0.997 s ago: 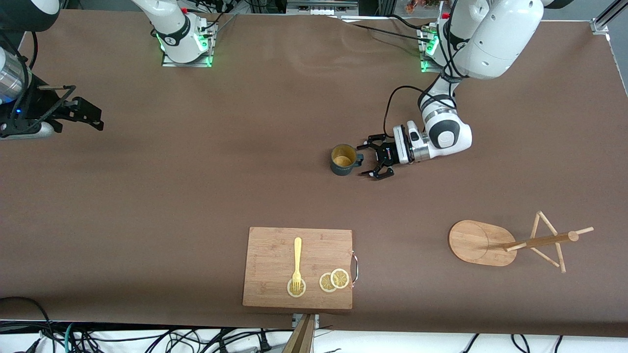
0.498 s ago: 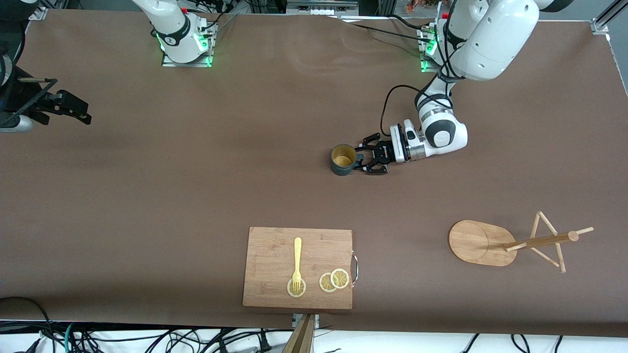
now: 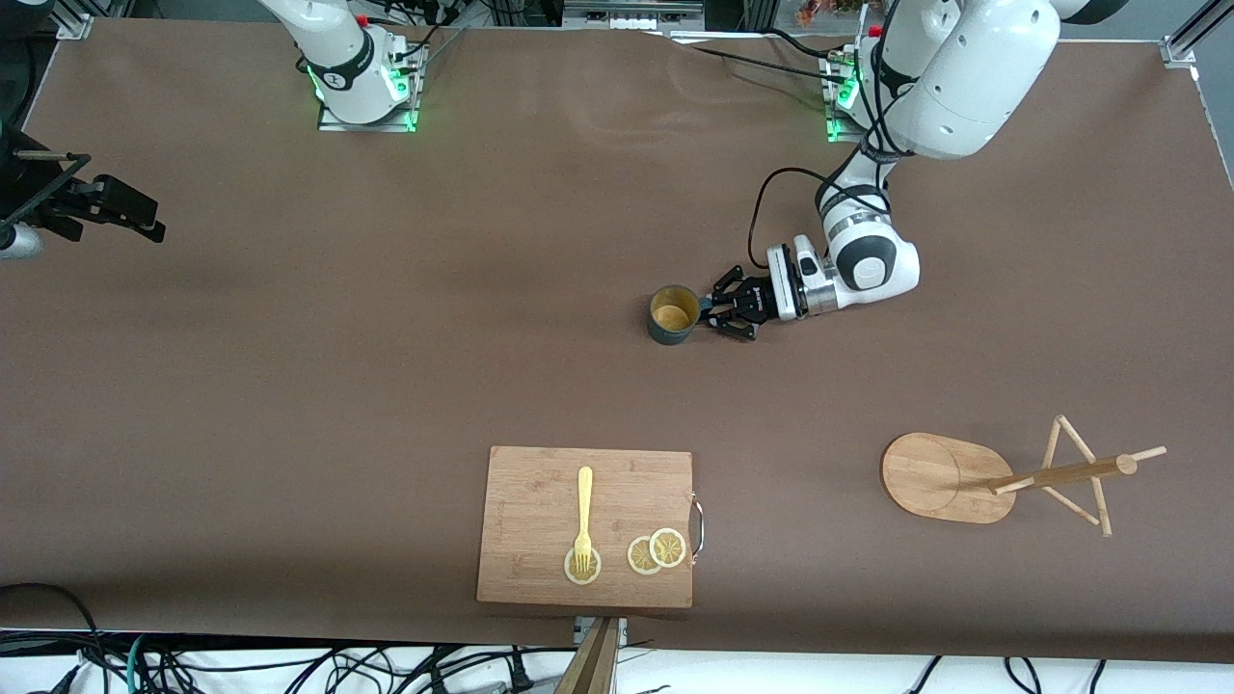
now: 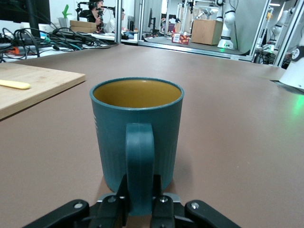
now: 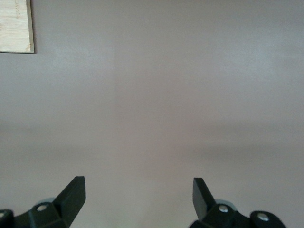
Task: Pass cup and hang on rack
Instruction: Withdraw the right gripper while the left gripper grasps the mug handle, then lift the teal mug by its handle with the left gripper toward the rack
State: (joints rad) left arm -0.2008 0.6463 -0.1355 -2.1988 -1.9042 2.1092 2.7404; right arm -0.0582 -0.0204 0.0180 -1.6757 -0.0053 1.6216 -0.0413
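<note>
The dark teal cup (image 3: pixel 672 314) with a mustard-yellow inside stands upright on the brown table near its middle. My left gripper (image 3: pixel 715 316) lies low beside it and is shut on the cup's handle (image 4: pixel 140 164); in the left wrist view the cup (image 4: pixel 137 128) fills the middle and both fingers press the handle. The wooden rack (image 3: pixel 1003 472) stands at the left arm's end of the table, nearer the front camera than the cup, with its oval base (image 3: pixel 930 477) and thin pegs. My right gripper (image 3: pixel 130 212) is open and empty at the right arm's end.
A rectangular bamboo cutting board (image 3: pixel 540 511) lies near the front edge with a yellow fork (image 3: pixel 583 516) and lemon slices (image 3: pixel 656 551). A corner of it shows in the right wrist view (image 5: pixel 15 26). Cables hang below the table's front edge.
My left gripper has closed in on the cup's handle and shut on it. My right gripper has drawn back toward the right arm's end of the table.
</note>
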